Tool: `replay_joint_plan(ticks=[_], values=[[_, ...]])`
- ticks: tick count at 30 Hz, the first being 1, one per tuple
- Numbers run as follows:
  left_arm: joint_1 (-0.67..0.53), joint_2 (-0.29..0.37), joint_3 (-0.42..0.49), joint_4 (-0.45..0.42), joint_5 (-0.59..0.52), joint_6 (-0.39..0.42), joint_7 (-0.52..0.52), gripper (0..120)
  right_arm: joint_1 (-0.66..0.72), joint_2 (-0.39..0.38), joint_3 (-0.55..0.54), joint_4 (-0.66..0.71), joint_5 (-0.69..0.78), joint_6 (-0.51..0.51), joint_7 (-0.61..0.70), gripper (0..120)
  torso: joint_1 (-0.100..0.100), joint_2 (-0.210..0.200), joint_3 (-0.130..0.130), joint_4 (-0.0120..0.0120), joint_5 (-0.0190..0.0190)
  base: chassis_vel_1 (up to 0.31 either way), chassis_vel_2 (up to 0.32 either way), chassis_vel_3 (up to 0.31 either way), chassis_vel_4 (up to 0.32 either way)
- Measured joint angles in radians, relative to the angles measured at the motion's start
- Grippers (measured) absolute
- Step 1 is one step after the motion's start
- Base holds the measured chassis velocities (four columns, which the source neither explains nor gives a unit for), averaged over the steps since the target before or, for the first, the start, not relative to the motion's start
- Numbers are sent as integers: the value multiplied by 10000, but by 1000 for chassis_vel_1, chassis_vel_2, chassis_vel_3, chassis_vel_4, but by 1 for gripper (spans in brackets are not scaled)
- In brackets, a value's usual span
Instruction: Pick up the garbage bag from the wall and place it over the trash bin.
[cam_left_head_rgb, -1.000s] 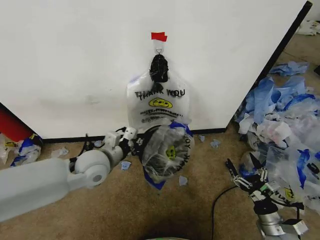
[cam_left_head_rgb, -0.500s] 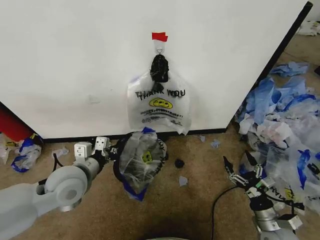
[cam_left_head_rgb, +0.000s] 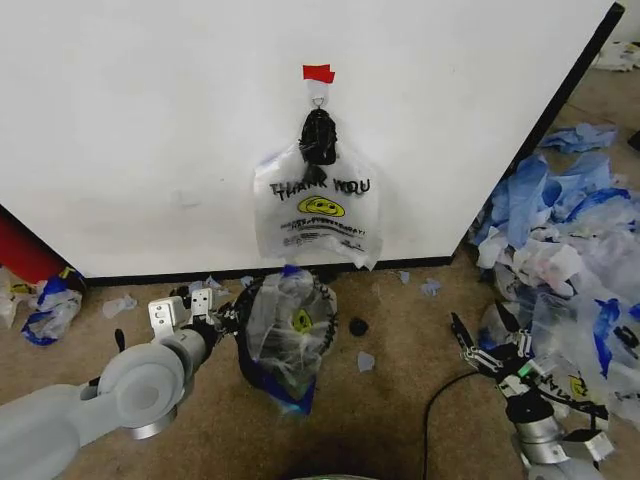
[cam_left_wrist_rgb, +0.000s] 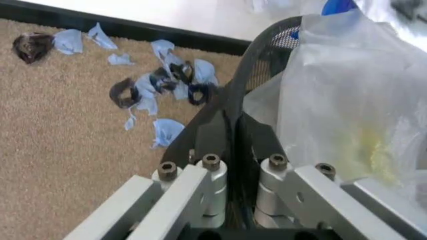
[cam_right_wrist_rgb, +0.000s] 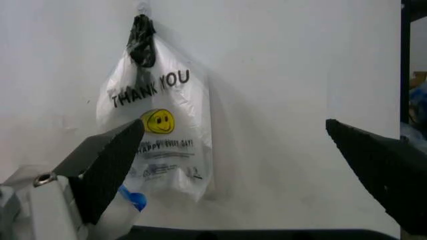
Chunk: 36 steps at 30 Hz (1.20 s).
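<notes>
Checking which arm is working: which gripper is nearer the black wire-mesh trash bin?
Left. The left gripper is clamped on the rim of the black wire-mesh trash bin; the right gripper hangs open, well off to the bin's right.

Garbage bag (cam_left_head_rgb: 317, 208) on wall (cam_left_head_rgb: 150, 120), trash bin (cam_left_head_rgb: 283, 335) below.

We get bright, even light across the wall (cam_left_head_rgb: 150, 120), and it nearly washes out to plain white. Just below the garbage bag (cam_left_head_rgb: 317, 212) hanging on it there's only a faint, soft shadow, so the light is probably diffuse from overhead. The plastic shows mild sheen, no hard glare. In the right wrist view the dark fingers (cam_right_wrist_rgb: 107, 165) closest to the lens are soft and out of focus.
</notes>
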Motion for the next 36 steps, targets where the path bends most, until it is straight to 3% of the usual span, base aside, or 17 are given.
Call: replay_joint_plan(ticks=[9,18,25,29,36], values=[[1590,-264,-1343,32,365,-270,-11,2,82,-61,-42,-15,-12,-17,0,100,0,0,0,2,-1,0,0,0,0],[2633,-566,-1843,-51,796,-475,-62,2,127,-35,-79,38,-106,-51,12,100,0,-1,0,3,-3,0,0,0,0],[2920,-732,-2083,-613,359,-423,-483,2,68,63,-42,121,-199,-54,14,100,0,0,0,-3,-1,0,0,0,0],[3776,-824,-2510,-1084,112,-181,-740,15,44,172,-37,136,-269,-54,14,100,0,0,-1,1,0,0,0,0,0],[4445,-976,-2786,-1098,465,-215,-885,40,50,285,-42,143,-357,-55,11,100,0,0,-1,1,-1,0,0,0,0]])
